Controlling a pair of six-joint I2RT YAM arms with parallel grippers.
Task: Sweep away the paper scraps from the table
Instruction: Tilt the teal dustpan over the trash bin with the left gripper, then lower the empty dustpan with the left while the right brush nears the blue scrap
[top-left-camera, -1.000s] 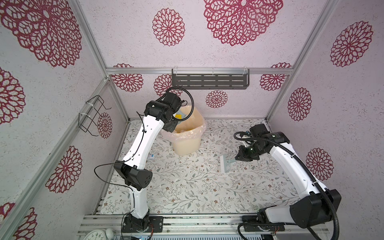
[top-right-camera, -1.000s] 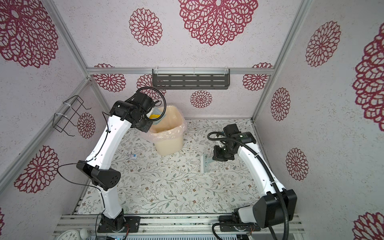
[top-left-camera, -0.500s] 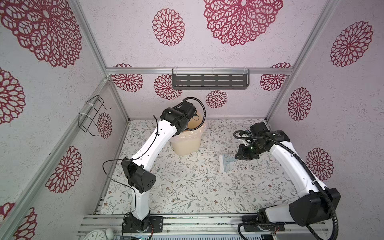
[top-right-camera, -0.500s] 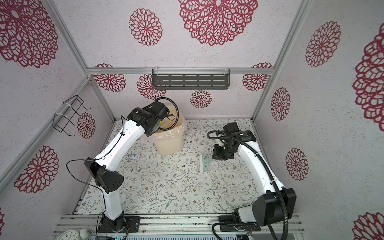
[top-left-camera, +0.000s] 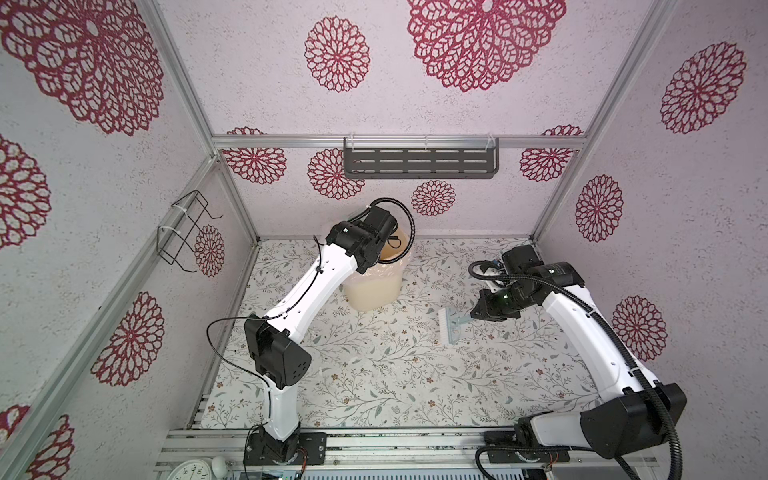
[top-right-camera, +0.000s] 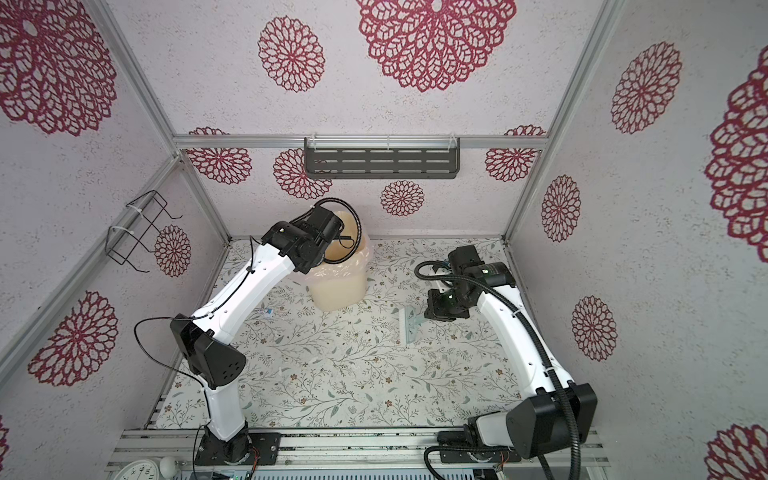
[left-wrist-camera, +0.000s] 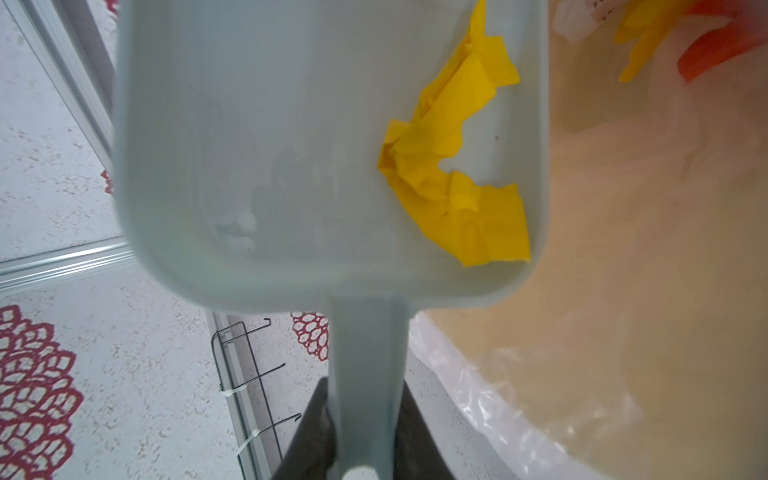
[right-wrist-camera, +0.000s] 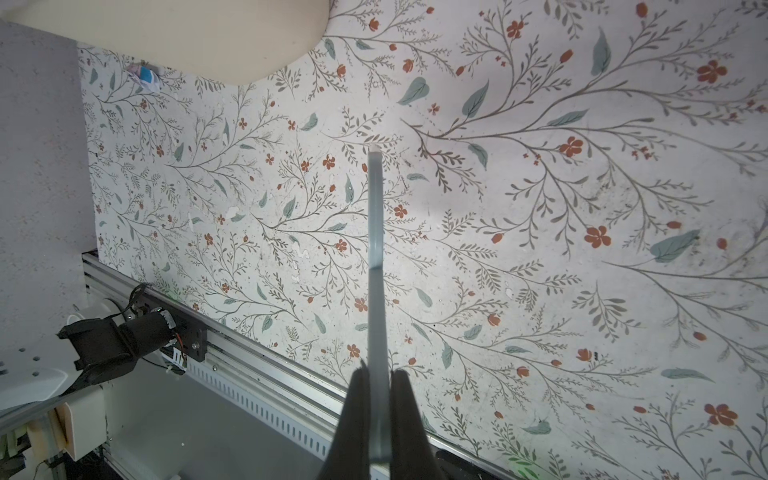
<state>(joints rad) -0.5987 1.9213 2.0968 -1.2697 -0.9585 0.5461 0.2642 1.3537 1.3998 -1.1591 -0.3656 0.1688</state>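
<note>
My left gripper (left-wrist-camera: 363, 415) is shut on the handle of the pale blue dustpan (left-wrist-camera: 291, 145). It holds the pan tilted over the cream bin (top-left-camera: 376, 286). One yellow paper scrap (left-wrist-camera: 453, 166) clings inside the pan. More yellow (left-wrist-camera: 648, 37) and red (left-wrist-camera: 723, 54) scraps lie in the bin. In both top views the left wrist (top-left-camera: 374, 232) hides the pan. My right gripper (top-left-camera: 478, 313) is shut on the handle of the hand brush (top-left-camera: 449, 328), low over the table (top-left-camera: 415, 374). A small blue and white scrap (top-right-camera: 266, 311) lies left of the bin.
A clear liner (left-wrist-camera: 519, 415) drapes over the bin's rim. A dark slotted shelf (top-left-camera: 419, 164) hangs on the back wall and a wire rack (top-left-camera: 185, 232) on the left wall. The metal rail (top-left-camera: 374, 440) with both arm bases runs along the table's front edge.
The left arm has turned its gripper above the bin's opening, carrying the dustpan. The right arm and brush have barely moved.
</note>
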